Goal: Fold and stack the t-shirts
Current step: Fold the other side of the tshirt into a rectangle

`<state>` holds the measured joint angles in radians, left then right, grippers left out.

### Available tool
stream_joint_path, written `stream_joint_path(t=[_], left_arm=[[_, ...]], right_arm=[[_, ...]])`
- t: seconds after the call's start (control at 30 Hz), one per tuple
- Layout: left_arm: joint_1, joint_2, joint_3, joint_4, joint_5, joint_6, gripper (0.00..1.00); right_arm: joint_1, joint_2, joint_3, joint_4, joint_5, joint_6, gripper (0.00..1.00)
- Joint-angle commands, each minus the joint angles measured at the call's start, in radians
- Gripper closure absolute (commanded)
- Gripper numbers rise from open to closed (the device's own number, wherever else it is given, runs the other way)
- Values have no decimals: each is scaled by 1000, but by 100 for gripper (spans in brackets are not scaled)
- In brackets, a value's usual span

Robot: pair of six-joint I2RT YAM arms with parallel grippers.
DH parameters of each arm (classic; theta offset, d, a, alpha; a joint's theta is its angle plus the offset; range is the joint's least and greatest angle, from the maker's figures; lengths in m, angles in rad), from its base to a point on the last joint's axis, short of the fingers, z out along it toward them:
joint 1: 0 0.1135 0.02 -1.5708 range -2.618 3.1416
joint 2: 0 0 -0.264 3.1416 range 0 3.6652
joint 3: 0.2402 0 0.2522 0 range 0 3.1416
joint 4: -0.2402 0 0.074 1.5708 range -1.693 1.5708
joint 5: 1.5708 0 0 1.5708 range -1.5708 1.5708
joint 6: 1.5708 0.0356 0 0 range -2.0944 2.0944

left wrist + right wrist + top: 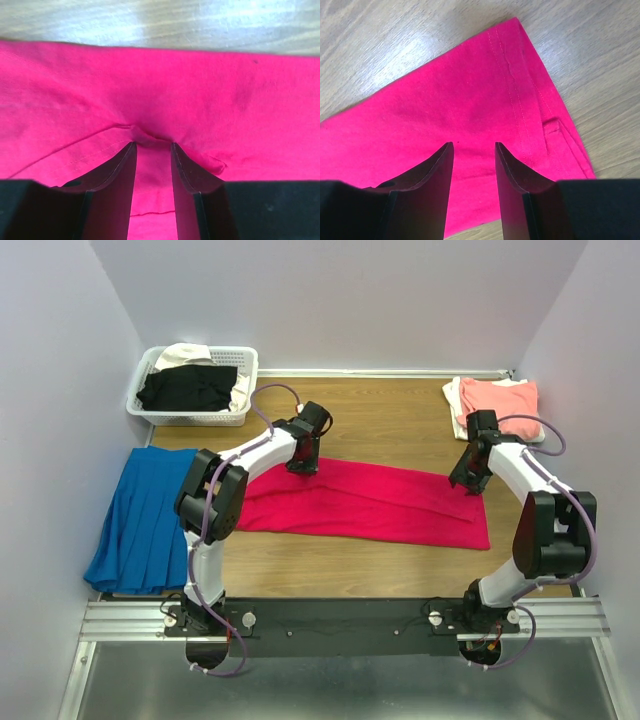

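Nearest the arm bases, the crimson-red t-shirt (370, 505) lies on the table (390, 425), folded into a long band that runs from the left arm's elbow to the right arm's wrist. We see both arms reaching over it.

The left gripper (303, 466) points down at the band's far edge, near its left end. In the left wrist view its fingers (115, 170) stand a little apart with their tips pressed into the cloth. A small ridge of red fabric is gathered between them.

The right gripper (468, 485) is at the band's right end. In the right wrist view its fingers (427, 170) are spread over the stitched hem, and nothing is held between them. We cannot tell whether the tips touch the cloth.

To the left, a blue garment (140, 520) lies flat beside the red band, partly under the left arm.

At the far left corner stands a white lattice basket (190, 418) holding a black tee (190, 388) and a cream tee (183, 353). At the far right corner a folded salmon-pink tee (498, 397) rests on a white tee (452, 395).
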<state>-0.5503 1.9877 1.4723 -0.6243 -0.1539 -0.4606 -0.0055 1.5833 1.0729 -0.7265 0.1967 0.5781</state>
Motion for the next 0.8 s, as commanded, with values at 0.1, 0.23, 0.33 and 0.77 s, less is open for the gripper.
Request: stream_joint_path(t=[0.1,0.23,0.33,0.77], left_arm=[[0,13,74,-17,-75,-10,57],[4,29,95,-22,-81,-10,57],[6,52,109,-28,-85,-10,57],[16,45,98,-48,-127,-24,57]], right_arm=[[4,44,44,9,6,-17,53],[4,56,53,9,3,-18,53],[4,58,58,9,7,-18,53],[4,67,58,9,14,-20,53]])
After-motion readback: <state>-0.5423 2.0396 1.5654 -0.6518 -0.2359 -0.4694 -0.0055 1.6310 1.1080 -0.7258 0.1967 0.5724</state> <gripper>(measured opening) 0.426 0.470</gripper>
